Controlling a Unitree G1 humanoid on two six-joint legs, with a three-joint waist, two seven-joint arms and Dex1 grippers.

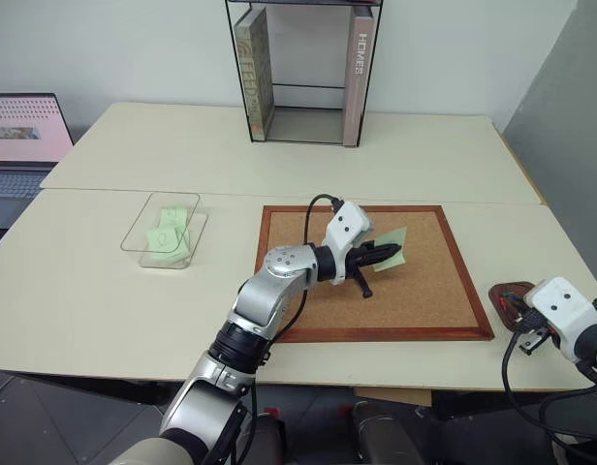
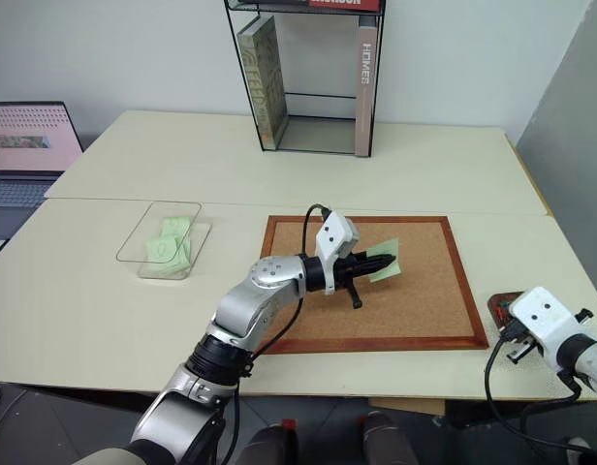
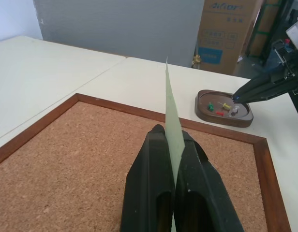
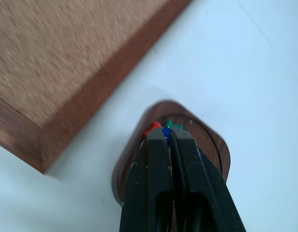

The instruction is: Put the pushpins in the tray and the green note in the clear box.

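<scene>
My left gripper [image 1: 399,254] hangs over the cork board [image 1: 424,295], shut on the green note [image 3: 171,108], which stands on edge between its fingers and sticks out past the tips. The small reddish-brown tray [image 3: 221,118] sits on the table just right of the board's near right corner. Several coloured pushpins [image 3: 220,107] lie in it. Above the tray, my right gripper [image 4: 166,133] is shut, with a blue pushpin [image 4: 166,130] showing between its tips. The clear box [image 1: 134,231] lies at the left with pale green notes in it.
A tall black wire book stand [image 1: 303,73] with books stands at the back centre. An open laptop [image 1: 22,136] sits at the far left. The table's right edge runs close beside the tray.
</scene>
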